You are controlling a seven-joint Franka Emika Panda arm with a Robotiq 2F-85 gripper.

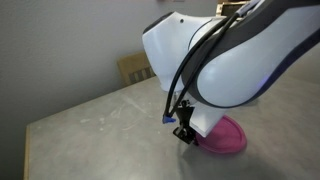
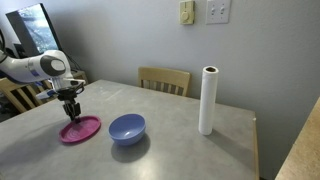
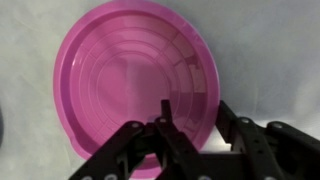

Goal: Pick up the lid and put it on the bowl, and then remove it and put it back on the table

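The magenta-pink lid [image 2: 80, 129] lies flat on the grey table [image 2: 180, 150], to the left of the periwinkle-blue bowl [image 2: 127, 128]. My gripper [image 2: 70, 112] is low over the lid's far side. In the wrist view the lid [image 3: 130, 75] takes up the middle of the picture, rim up. My gripper's [image 3: 195, 115] fingers are apart and straddle the lid's rim, one finger inside the disc and one outside. In an exterior view the lid [image 1: 228, 138] shows partly behind the gripper [image 1: 185, 130]. The bowl is empty and stands apart from the lid.
A white paper towel roll [image 2: 208, 100] stands upright on the table to the right of the bowl. A wooden chair [image 2: 165, 80] stands behind the table, also seen in an exterior view [image 1: 135, 68]. The arm's white body [image 1: 240, 60] blocks much of that view.
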